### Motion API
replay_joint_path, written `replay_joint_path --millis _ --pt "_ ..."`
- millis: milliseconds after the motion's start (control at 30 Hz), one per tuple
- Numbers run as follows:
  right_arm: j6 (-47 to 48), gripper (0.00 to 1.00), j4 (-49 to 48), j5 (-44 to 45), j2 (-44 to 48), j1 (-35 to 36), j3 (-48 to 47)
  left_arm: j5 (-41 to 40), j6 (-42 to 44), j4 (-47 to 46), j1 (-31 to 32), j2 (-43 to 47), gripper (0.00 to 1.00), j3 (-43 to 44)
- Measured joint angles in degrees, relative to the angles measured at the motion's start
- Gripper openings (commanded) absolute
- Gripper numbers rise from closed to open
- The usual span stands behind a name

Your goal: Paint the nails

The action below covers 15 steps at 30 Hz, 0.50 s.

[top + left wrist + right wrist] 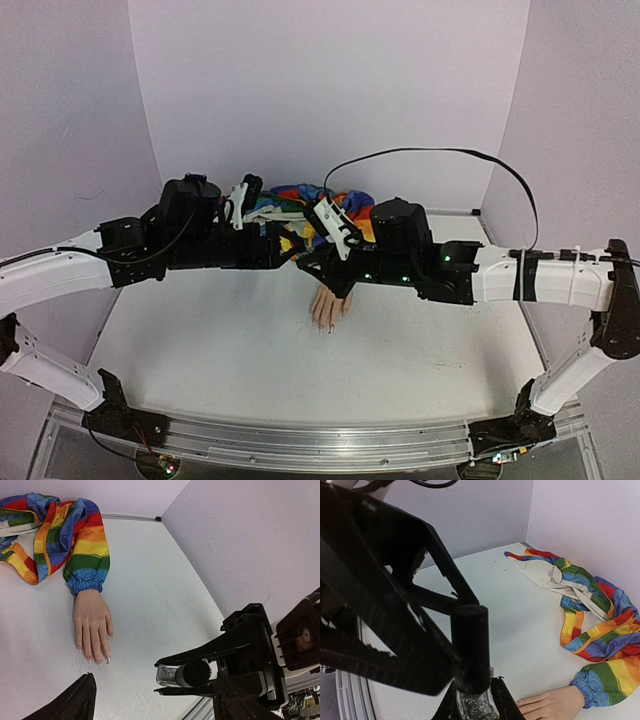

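The pale mannequin hand [91, 625] lies palm down on the white table, coming out of a rainbow-striped sleeve [86, 555]. Its nails [98, 661] point toward the arms; one looks silvery. It also shows in the top view [328, 305], below both grippers. My right gripper [476, 707] is shut on the glass body of a glitter polish bottle [479, 711], whose black cap [470, 645] stands up. In the left wrist view the bottle [170, 675] lies between the right gripper's jaws. My left gripper [152, 695] is open, its fingers wide either side of the cap [194, 673].
The rest of the rainbow garment [590, 600] is bunched at the back of the table near the wall corner. White walls close in the back and both sides. A black cable [430, 152] loops above the right arm. A metal rail [300, 450] runs along the near edge.
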<state>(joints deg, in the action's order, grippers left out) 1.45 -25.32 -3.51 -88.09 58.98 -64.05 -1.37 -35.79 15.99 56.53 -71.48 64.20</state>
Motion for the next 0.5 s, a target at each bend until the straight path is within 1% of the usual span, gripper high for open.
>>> replay_joint_path --millis 133,300,367,400,500 --pt "0.0 0.00 0.0 0.2 0.0 0.5 -0.1 1.7 0.5 -0.1 0.0 -2.0 0.70 0.9" --pt "0.0 0.00 0.0 0.2 0.0 0.8 -0.1 1.9 1.3 -0.6 0.0 -3.1 0.58 2.0" --pt "0.0 0.00 0.0 0.2 0.0 0.8 -0.1 2.0 1.3 -1.1 0.0 -3.4 0.48 2.4" --pt "0.1 0.00 0.0 0.2 0.0 0.9 -0.1 2.3 1.4 -1.3 0.0 -3.6 0.45 2.6" --pt "0.0 0.00 0.0 0.2 0.0 0.9 -0.1 3.1 1.5 -1.8 0.0 -4.4 0.30 3.2"
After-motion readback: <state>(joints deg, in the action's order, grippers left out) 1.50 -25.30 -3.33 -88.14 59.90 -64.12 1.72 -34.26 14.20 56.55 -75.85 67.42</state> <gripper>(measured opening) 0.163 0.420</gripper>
